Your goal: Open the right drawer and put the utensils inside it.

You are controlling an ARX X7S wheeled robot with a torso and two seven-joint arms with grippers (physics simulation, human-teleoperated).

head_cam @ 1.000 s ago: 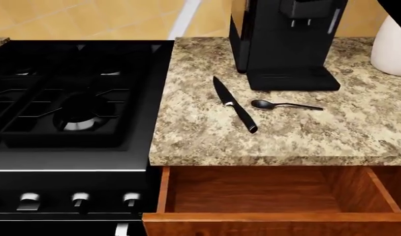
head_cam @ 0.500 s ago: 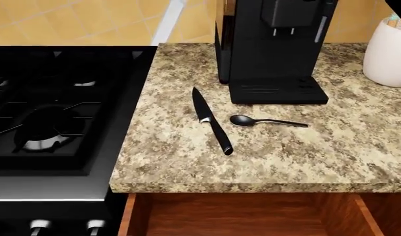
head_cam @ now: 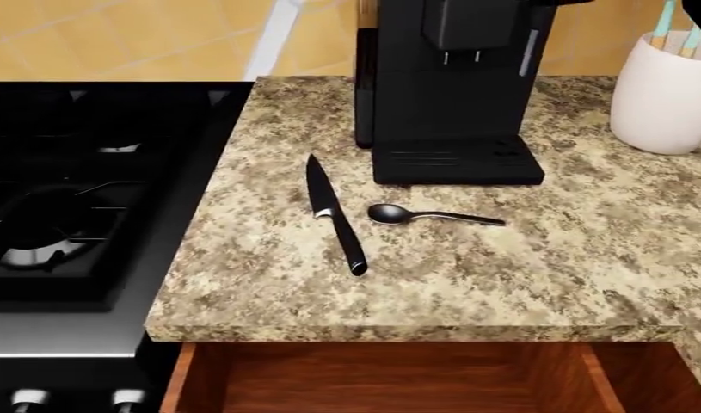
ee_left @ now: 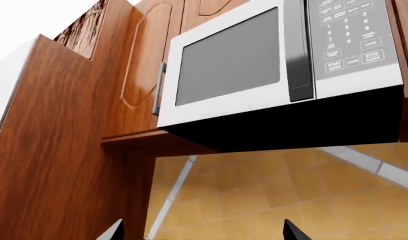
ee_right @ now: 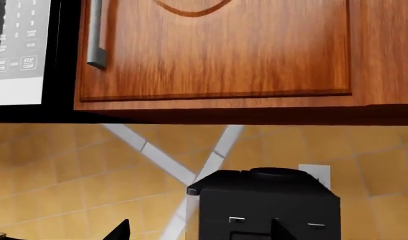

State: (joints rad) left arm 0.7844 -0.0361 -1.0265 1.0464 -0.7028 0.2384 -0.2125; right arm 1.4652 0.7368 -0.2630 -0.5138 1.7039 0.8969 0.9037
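The knife (head_cam: 335,217), dark-bladed with a black handle, lies on the granite counter (head_cam: 534,275) with its handle toward the front edge. Just to its right lies the small dark spoon (head_cam: 431,215), bowl toward the knife. Below the counter edge the right drawer (head_cam: 384,379) stands pulled open, and its wooden inside shows nothing in it. Neither gripper appears in the head view. My left gripper (ee_left: 202,234) is open and points up at a microwave (ee_left: 257,65). My right gripper (ee_right: 199,233) is also open and faces the wall above the coffee machine (ee_right: 264,205). Nothing sits between either pair of fingertips.
A black coffee machine (head_cam: 448,86) stands right behind the utensils. At the back right is a white holder (head_cam: 666,95) with teal-tipped tools. The black gas stove (head_cam: 64,198) adjoins the counter's left side. Upper wooden cabinets (ee_right: 217,50) hang overhead.
The head view has shifted right and upward: stove and drawer take less of the picture and the white holder shows more fully. Knife and spoon have not moved on the counter.
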